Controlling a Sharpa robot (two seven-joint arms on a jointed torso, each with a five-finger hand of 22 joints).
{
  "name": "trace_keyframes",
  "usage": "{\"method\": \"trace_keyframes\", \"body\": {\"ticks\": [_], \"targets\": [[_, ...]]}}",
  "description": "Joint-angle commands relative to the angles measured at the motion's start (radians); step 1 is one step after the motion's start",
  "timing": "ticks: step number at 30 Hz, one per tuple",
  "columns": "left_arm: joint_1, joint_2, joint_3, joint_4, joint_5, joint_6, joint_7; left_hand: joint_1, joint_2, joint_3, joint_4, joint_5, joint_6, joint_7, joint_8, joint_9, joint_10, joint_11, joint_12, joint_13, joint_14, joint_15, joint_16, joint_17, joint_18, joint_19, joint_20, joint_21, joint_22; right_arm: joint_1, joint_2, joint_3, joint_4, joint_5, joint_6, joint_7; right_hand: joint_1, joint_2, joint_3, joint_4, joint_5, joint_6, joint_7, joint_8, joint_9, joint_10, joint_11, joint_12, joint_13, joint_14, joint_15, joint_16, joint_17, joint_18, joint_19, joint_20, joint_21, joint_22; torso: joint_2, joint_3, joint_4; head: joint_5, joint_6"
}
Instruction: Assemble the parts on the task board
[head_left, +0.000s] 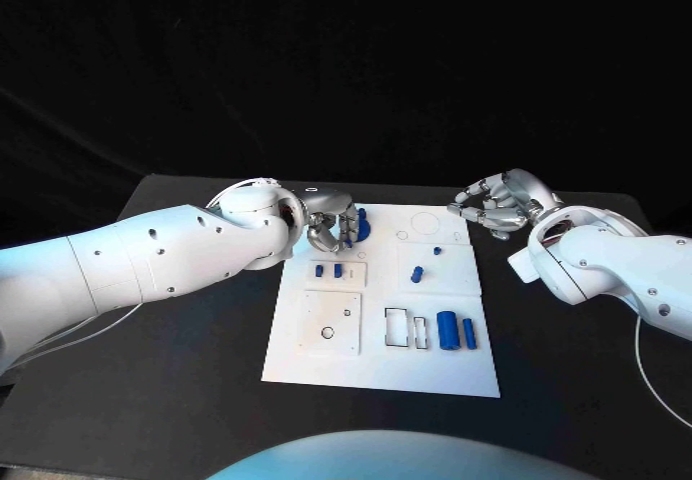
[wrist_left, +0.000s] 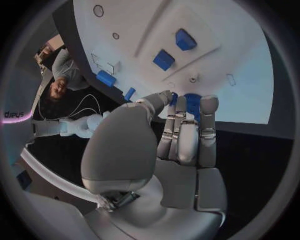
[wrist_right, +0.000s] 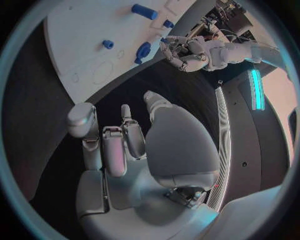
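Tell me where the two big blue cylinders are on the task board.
In the head view, the two big blue cylinders lie side by side near the task board's front right corner, just right of an empty rectangular outline.

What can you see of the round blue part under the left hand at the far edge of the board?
The round blue part looks like a flat disc, dark blue and plastic-looking, lying at the far left corner of the white task board. The left hand is over it, with its fingertips at the disc's edge, hiding much of it, so its full shape is unclear. Whether the hand grips it or only touches it cannot be told. It lies apart from the other blue pieces.
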Motion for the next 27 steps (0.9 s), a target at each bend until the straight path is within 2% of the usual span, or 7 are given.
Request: {"method": "trace_keyframes", "body": {"ticks": [1, 10, 27], "targets": [[0.000, -0.004, 0.001, -0.002, 0.014, 0.010, -0.004, -0.009, 0.002, 0.000, -0.008, 0.006, 0.003, 0.003, -0.003, 0.001, 0.006, 0.002, -0.005, -0.001, 0.007, 0.002, 0.006, 0.000, -0.014, 0.007, 0.002, 0.005, 0.067, -0.001, 0.000, 0.000, 0.000, -0.005, 0.001, 0.008, 0.000, 0.002, 0.008, 0.001, 0.004, 0.000, -0.003, 0.004, 0.002, -0.004, -0.001, -0.002, 0.038, 0.060, -0.003, -0.003, 0.090, 0.007, -0.004, 0.000, 0.002, -0.001, 0.000, -0.0002, 0.0007, 0.000, -0.001], [-0.001, -0.009, 0.001, -0.019, 0.015, 0.043, -0.009, -0.009, -0.001, -0.002, -0.012, 0.006, 0.008, 0.002, -0.004, 0.003, 0.011, 0.001, -0.008, -0.001, 0.005, 0.001, 0.004, -0.006, -0.013, 0.004, 0.002, 0.001, 0.066, -0.001, 0.002, 0.000, -0.001, -0.005, 0.002, 0.010, 0.000, 0.002, 0.008, 0.000, 0.005, 0.001, -0.003, 0.005, 0.002, -0.004, -0.001, -0.002, 0.037, 0.061, -0.003, -0.003, 0.090, 0.006, -0.003, 0.000, 0.003, 0.000, 0.001, 0.0003, -0.0027, 0.003, -0.001], [-0.001, -0.017, 0.001, -0.020, 0.028, 0.083, -0.031, -0.012, -0.005, -0.004, -0.014, 0.003, 0.010, 0.002, -0.006, 0.005, 0.014, 0.001, -0.012, -0.001, 0.004, 0.001, 0.002, -0.010, -0.013, 0.001, 0.002, -0.002, 0.065, -0.001, 0.001, 0.000, -0.001, -0.006, 0.001, 0.010, 0.000, 0.002, 0.008, 0.000, 0.005, 0.001, -0.003, 0.005, 0.002, -0.004, -0.001, -0.002, 0.037, 0.061, -0.003, -0.003, 0.090, 0.006, -0.003, 0.000, 0.003, 0.000, 0.001, 0.0015, -0.0014, 0.003, -0.005]]}}
